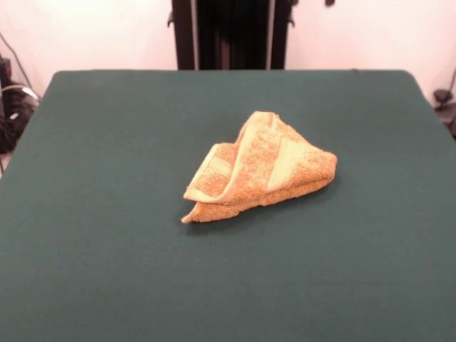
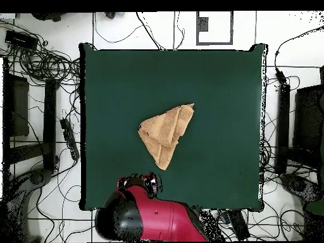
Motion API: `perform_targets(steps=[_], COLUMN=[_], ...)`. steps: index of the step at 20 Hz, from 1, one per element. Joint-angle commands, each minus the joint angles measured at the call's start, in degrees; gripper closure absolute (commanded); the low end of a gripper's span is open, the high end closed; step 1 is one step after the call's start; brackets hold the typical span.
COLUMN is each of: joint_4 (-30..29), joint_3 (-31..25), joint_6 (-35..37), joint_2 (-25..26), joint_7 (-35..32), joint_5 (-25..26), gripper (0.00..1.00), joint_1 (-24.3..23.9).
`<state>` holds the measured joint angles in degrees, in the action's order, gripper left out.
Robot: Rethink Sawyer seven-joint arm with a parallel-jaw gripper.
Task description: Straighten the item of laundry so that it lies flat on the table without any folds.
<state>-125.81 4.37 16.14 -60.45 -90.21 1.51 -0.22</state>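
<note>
The orange-tan towel [image 1: 263, 167] lies crumpled near the middle of the dark green table [image 1: 107, 271]. It is folded over itself into a rough triangle, with a smoother woven band showing on top. In the overhead view the towel [image 2: 166, 133] sits mid-table [image 2: 221, 82], its narrow tip pointing toward the robot's side. The red arm [image 2: 155, 218] is drawn back at the table's edge by the base. Its gripper end [image 2: 144, 183] hangs a short way from the towel's tip and is not touching it. The front view shows only the gripper's fingertips, at its top edge.
The black pedestal [image 1: 231, 34] stands behind the table's far edge. Cables and dark equipment [image 2: 38, 114] crowd the floor on both sides of the table [image 2: 291, 126]. Bare green cloth surrounds the towel on all sides.
</note>
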Motion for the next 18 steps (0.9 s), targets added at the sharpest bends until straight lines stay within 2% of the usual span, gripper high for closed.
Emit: perform_targets(steps=[1,4,6,8,15,18], joint_4=[-7.92,-5.36,-2.86,-1.86,-2.22,-1.87], joint_3=[-9.72,-11.76,-13.82,-14.30,-13.37,-14.25], joint_6=[-20.53,-24.28,-28.42,-30.43,-36.84,-32.45], joint_2=[17.76,25.62,30.73,32.20,33.70,34.26], joint_7=[-17.29,-16.81,-15.85,-15.38,-18.48,-19.07], joint_5=[-3.01,-1.92,0.66,1.97,-1.22,-4.83], gripper=[0.00,0.00,0.00,0.00,0.00,0.00], joint_1=[-6.15,-8.71,-11.23,-11.91,-10.31,-10.63])
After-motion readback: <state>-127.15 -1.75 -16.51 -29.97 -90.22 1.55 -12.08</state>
